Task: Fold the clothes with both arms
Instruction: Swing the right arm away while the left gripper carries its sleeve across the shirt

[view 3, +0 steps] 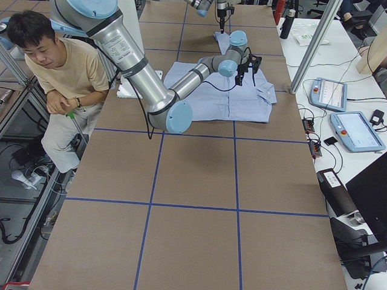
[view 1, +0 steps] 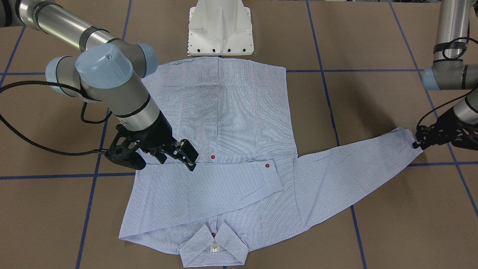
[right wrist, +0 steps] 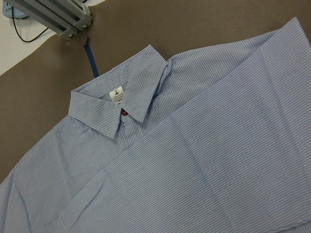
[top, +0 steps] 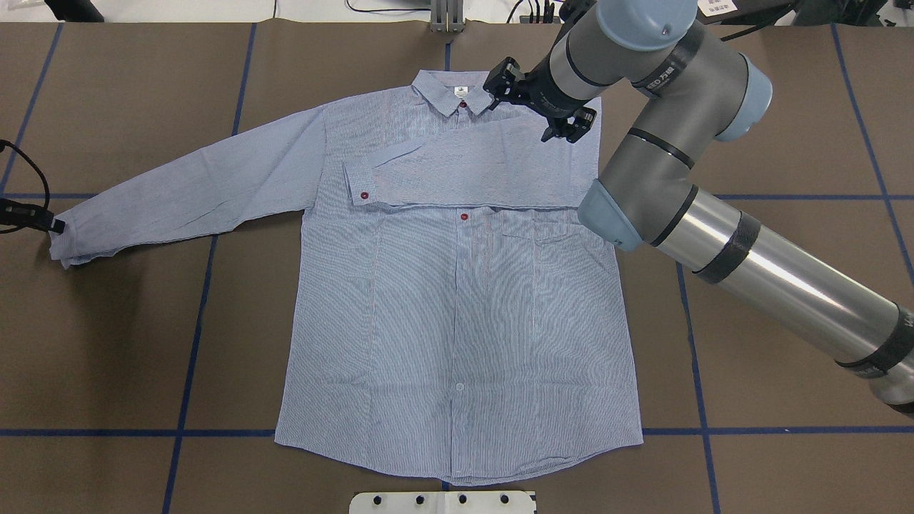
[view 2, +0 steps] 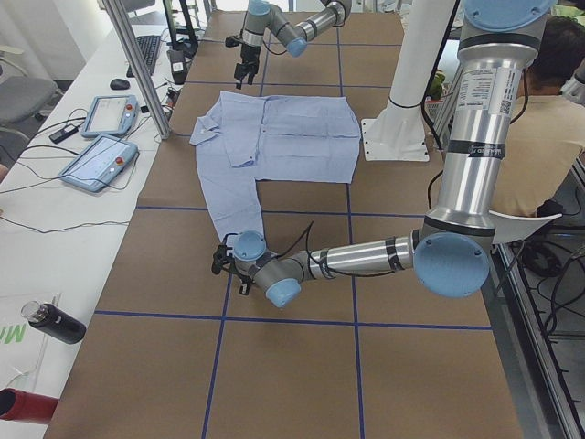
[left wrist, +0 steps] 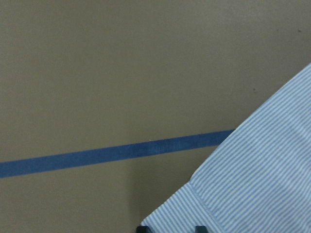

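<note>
the white neck label [right wrist: 115, 93] is too small to read. the striped shirt [top: 457, 307] lies flat, mid-frame overhead. my right gripper [top: 533, 107] hangs spread over the folded sleeve [top: 464, 171], holding nothing. my left gripper [view 1: 420, 144] touches the outstretched cuff [left wrist: 252, 194]; i can't tell if it pinches.

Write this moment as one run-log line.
shirt: flat, one sleeve folded across chest | right claw: open over it | left claw: at other cuff, grip unclear

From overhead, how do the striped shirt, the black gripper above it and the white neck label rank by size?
1. Blue-and-white striped shirt
2. Black right gripper, nearer the camera
3. Small white neck label
</note>
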